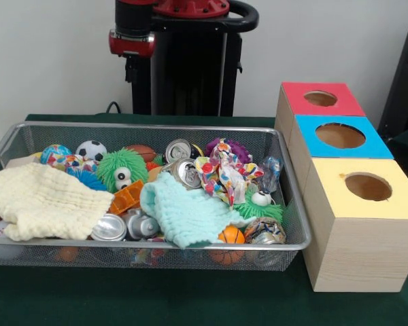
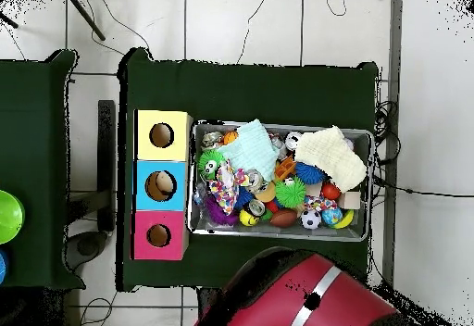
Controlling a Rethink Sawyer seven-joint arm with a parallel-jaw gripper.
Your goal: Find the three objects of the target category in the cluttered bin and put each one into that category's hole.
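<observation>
The silver wire-mesh bin (image 1: 289, 197) stands on the green table, full of clutter; it also shows in the overhead view (image 2: 278, 235). Inside are crushed cans (image 1: 187, 173), a soccer ball (image 1: 91, 150), an orange basketball (image 1: 231, 236), green fuzzy toys (image 1: 121, 168), a cream cloth (image 1: 41, 200), a mint cloth (image 1: 183, 210) and a patterned cloth (image 1: 217, 173). Beside the bin stand three boxes with round holes: red (image 1: 319, 98), blue (image 1: 340, 136) and yellow (image 1: 367, 187). The gripper (image 1: 131, 68) hangs drawn back at the pedestal, above and behind the bin, touching nothing.
The black pedestal (image 1: 187, 68) rises behind the bin's far rim. In the overhead view the red arm body (image 2: 305, 294) lies below the bin. A second green table (image 2: 37, 169) with a green dish (image 2: 7, 216) stands to the left.
</observation>
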